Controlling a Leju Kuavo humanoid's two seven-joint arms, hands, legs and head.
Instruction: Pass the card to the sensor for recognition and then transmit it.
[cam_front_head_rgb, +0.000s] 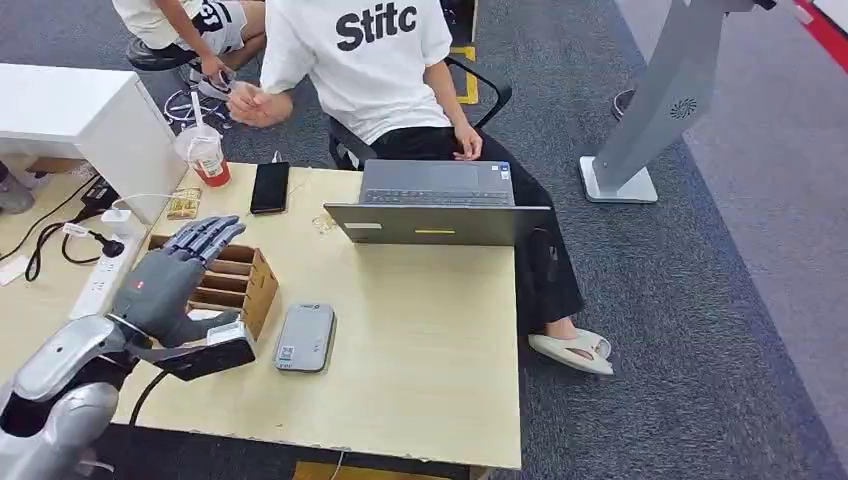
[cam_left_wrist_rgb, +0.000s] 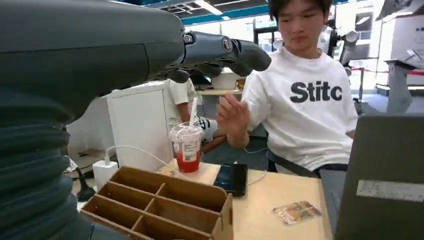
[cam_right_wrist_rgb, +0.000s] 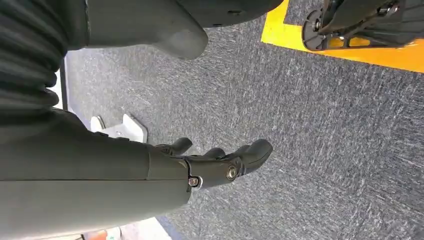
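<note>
Pale wood table (cam_front_head_rgb: 430, 330), brown divided box (cam_front_head_rgb: 235, 280), grey sensor (cam_front_head_rgb: 305, 338), grey laptop (cam_front_head_rgb: 437, 205), red drink cup (cam_front_head_rgb: 205, 155), black phone (cam_front_head_rgb: 270, 187), white tee w/ black lettering (cam_front_head_rgb: 360, 50), dk grey speckled carpet (cam_front_head_rgb: 700, 300).

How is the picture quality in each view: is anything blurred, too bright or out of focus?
Head view: even light, soft shadows, table sharp. Left wrist view: bright background windows, the left hand close and dark. Right wrist view: carpet clear, the right hand close and dark.

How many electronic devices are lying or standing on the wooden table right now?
3: a black phone near the red drink, a grey laptop at the far edge, a grey card sensor beside the wooden organiser. Others may be hidden.
</note>
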